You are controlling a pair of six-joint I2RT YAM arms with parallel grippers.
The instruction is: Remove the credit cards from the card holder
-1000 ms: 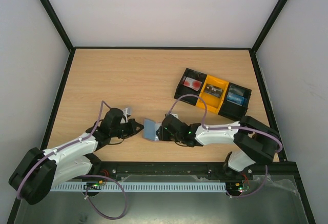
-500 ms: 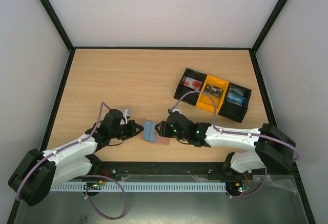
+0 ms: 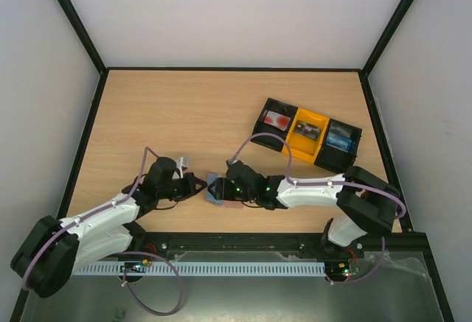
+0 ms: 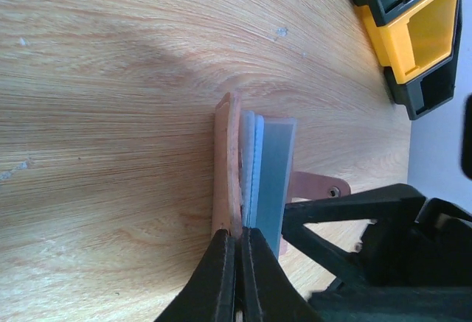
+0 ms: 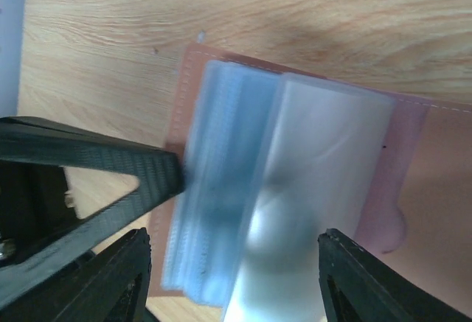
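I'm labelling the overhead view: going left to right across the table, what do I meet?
left gripper → card holder → tray

- Bright, even, diffuse light fills the overhead view; the bench (image 3: 184,108) carries only faint soft shadows.
- Left wrist view: crisp wood grain, one broad soft shadow.
- Right wrist view: the card holder (image 5: 221,175) blurs, out of focus.
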